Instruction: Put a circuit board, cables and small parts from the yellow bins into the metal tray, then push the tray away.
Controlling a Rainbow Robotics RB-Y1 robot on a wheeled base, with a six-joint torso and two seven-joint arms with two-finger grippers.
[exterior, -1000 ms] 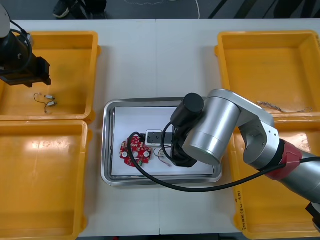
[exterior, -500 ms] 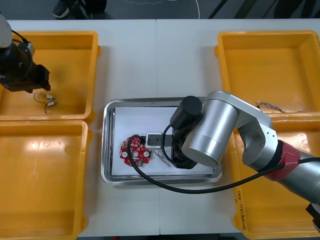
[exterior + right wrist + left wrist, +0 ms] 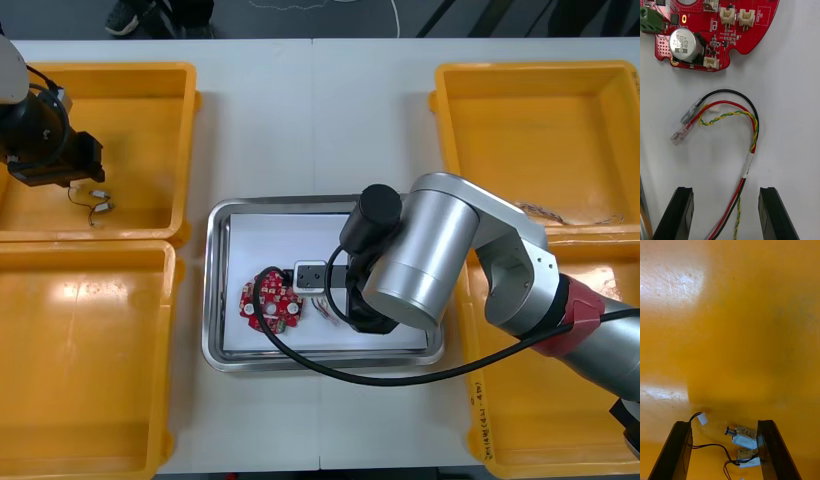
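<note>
Light table (image 3: 260, 120), seen steeply from above.

At the left, the far-left yellow bin (image 3: 120, 70) holds two small metal parts (image 3: 96, 202) with thin dark leads. The near-left yellow bin (image 3: 90, 360) beside it is bare. The left gripper (image 3: 724, 423) hangs low over the far-left bin floor with its fingers (image 3: 681, 450) spread wide. The parts lie between and just in front of the tips, touching neither. This placement reads as a straddle before a pinch: the opening leaves room to lower around one part, though the tangled leads may drag the second part along.

At the centre, the metal tray (image 3: 213, 300), white inside, already contains the round red circuit board (image 3: 268, 305). Just beside the board lies a red and yellow cable (image 3: 752, 127), bundled with a black strand. The cable rests flat on the white lining, apart from the board.

The right gripper (image 3: 726, 189) hovers over the tray, released. Its fingers (image 3: 773, 213) stand either side of the cable's tail and grasp nothing, which suggests the cable has been deposited.

At the right, the far-right yellow bin (image 3: 530, 110) keeps a thin twisted cable (image 3: 545, 212) near its front wall, presumably to be fetched later.
</note>
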